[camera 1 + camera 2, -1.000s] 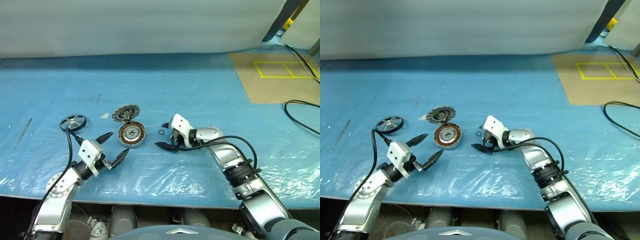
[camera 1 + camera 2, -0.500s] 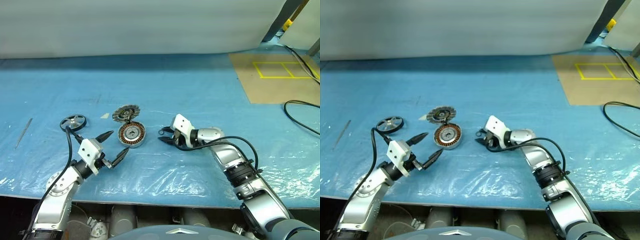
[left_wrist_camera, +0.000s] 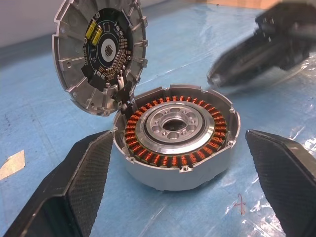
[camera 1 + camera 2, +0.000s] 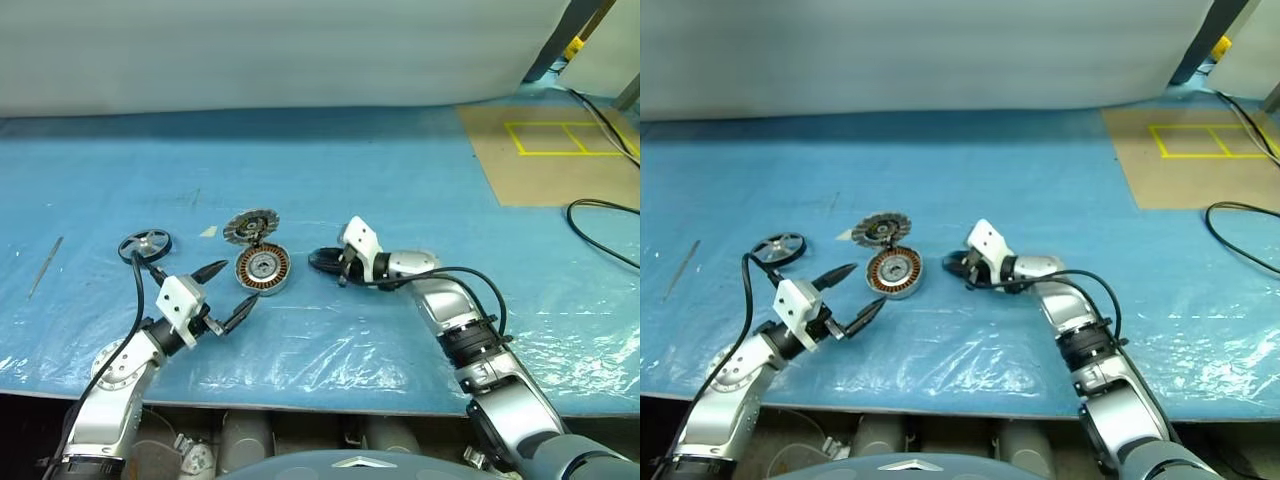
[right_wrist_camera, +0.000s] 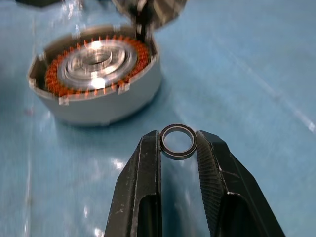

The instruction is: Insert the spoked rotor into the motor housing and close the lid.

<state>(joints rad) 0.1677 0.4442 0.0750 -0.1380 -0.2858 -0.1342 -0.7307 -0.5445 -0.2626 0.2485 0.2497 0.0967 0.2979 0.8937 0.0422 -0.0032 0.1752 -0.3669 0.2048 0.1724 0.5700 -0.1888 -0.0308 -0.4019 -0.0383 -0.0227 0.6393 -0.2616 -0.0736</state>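
The motor housing (image 4: 263,268) lies on the blue sheet, copper windings showing around a silvery hub (image 3: 174,123). Its lid (image 4: 251,226) stands tilted up at the housing's far edge, dark circuit side (image 3: 106,47) facing the housing. The spoked rotor (image 4: 146,243) rests flat on the sheet to the left. My left gripper (image 4: 233,288) is open just in front-left of the housing, with nothing between its fingers (image 3: 74,187). My right gripper (image 4: 322,262) hovers just right of the housing, shut on a small dark metal ring (image 5: 178,141) pinched between its fingertips.
A thin metal rod (image 4: 46,265) lies far left, and a small pale scrap (image 4: 209,231) sits beside the lid. A brown board with yellow tape (image 4: 560,150) and a black cable (image 4: 605,225) occupy the right. The table's front edge runs close below my arms.
My right gripper closed on the small ring that lay on the sheet and lifted it a little, edging toward the housing. The left gripper stayed put, open.
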